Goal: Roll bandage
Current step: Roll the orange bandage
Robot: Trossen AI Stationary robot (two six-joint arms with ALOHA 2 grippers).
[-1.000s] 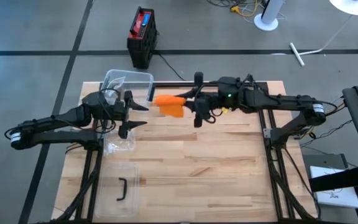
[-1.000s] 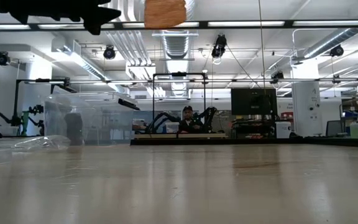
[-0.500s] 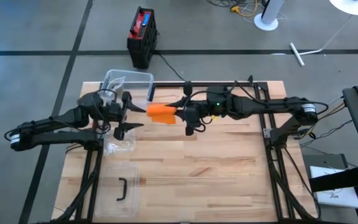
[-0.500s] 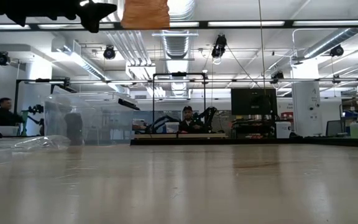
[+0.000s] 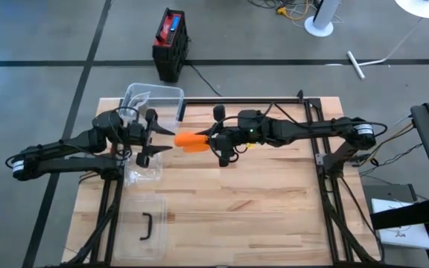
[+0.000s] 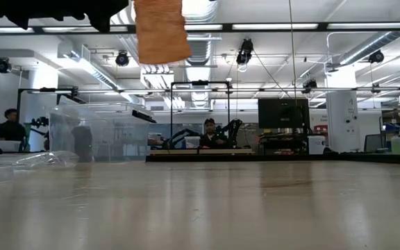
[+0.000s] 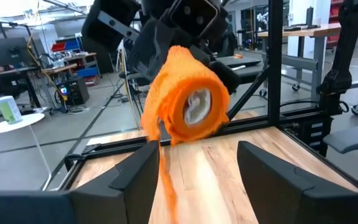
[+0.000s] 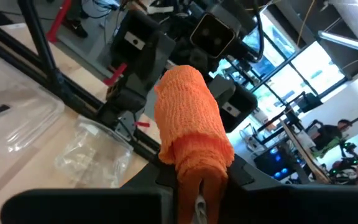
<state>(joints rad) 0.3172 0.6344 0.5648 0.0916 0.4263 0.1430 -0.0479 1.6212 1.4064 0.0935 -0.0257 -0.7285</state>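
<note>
I held the orange bandage (image 5: 190,140) roll in my right gripper (image 5: 213,138), the jaws closed narrow on one end of it, above the far part of the table (image 5: 259,201). The roll was in the air and touched nothing below. In the low view it hung at the top edge of the picture (image 6: 160,31), with a wider piece showing than one second before.

Compared with one second ago, my right arm had reached further to the left, and the roll had moved with it. Before, the roll was well apart from my left gripper (image 5: 157,138); now its free end was just beside the left fingertips, between the two fingers or almost there. In the left wrist view the roll (image 7: 185,102) stood right ahead of my two fingers (image 7: 135,171), its open core turned to the camera, and a loose strip hung down from it.

My left jaws stood apart, a little narrower than a moment before, and they did not yet touch the roll as far as I could see. My left arm had almost not moved.

A clear box (image 5: 153,99) stood at the far left corner, and a lid (image 5: 144,225) lay at the near left.
</note>
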